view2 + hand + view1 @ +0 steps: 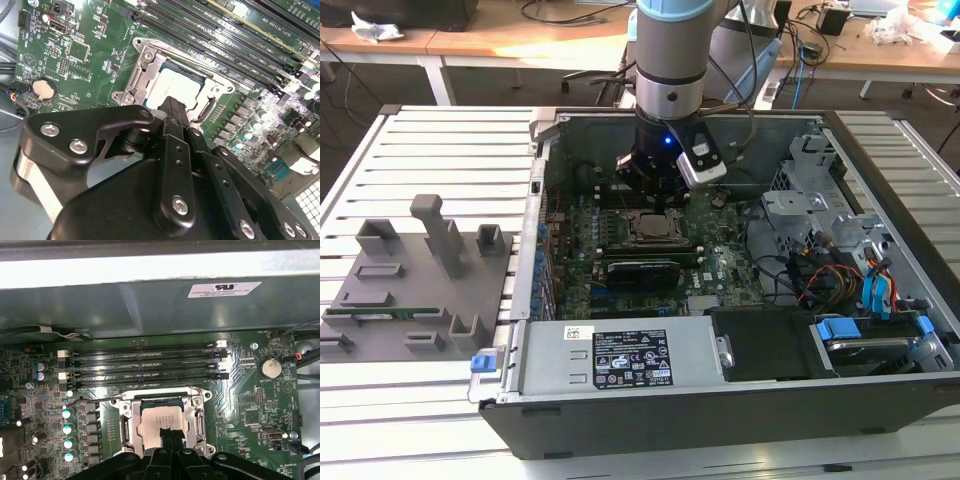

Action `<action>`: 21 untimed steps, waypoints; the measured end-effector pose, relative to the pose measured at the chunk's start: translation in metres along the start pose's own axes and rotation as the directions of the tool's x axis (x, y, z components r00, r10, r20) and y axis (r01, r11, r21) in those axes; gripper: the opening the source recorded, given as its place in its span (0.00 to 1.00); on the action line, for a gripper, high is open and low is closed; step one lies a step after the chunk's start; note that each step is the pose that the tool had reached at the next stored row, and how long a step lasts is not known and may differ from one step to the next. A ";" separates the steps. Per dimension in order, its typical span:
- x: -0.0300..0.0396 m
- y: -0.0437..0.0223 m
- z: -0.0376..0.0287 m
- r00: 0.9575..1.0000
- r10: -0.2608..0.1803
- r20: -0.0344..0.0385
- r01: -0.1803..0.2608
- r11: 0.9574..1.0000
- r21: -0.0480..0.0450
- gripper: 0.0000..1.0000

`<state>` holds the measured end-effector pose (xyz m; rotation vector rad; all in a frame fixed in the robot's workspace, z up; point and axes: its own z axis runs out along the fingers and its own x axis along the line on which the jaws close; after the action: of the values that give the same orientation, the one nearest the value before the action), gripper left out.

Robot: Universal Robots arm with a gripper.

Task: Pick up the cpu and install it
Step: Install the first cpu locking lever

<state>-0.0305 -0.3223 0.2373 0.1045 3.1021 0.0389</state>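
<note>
The black, bolted metal gripper (172,107) hangs right over the square metal-framed socket (165,422) on the green motherboard (715,265), its narrow tip reaching onto the near edge of the small flat square cpu with its silver-grey top (157,420). The cpu lies flat inside the socket frame, its pale face level with the surrounding bracket, which suggests it is already seated there. In both wrist views the fingertips seem drawn together into one slim point over the chip (177,85); whether they pinch its edge, only press on it, or stand just clear of it I cannot tell. Being this close to the socket fits either aligning or letting go of the part.

Beyond the socket, away from the gripper, run the long black memory slots (145,367), and a round silver coin battery (271,368) sits off to the socket's side. In the exterior view, the gripper's tip shows below the arm's wrist, and the open dark computer case (720,410) cuts off the board's edges.
</note>
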 end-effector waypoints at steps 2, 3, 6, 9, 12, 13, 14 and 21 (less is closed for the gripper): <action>0.0000 0.0000 0.0000 1.000 0.000 0.000 0.000 1.000 0.000 0.11; 0.0000 0.0000 0.0000 1.000 0.000 0.000 0.000 1.000 0.000 0.11; 0.0003 0.0000 -0.0001 1.000 0.000 0.000 0.000 1.000 0.000 0.11; 0.0034 -0.0002 -0.0002 1.000 0.000 0.000 0.000 1.000 0.000 0.11; 0.0152 -0.0010 -0.0007 1.000 0.000 0.000 0.000 1.000 -0.002 0.11; 0.0181 -0.0012 -0.0008 1.000 0.000 0.001 0.000 1.000 -0.003 0.11; 0.0203 -0.0014 -0.0008 1.000 0.000 0.001 0.000 1.000 -0.003 0.11; 0.0398 -0.0026 -0.0015 1.000 0.000 0.002 0.000 1.000 -0.005 0.11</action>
<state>-0.0704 -0.3222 0.2373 0.1046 3.1002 0.0458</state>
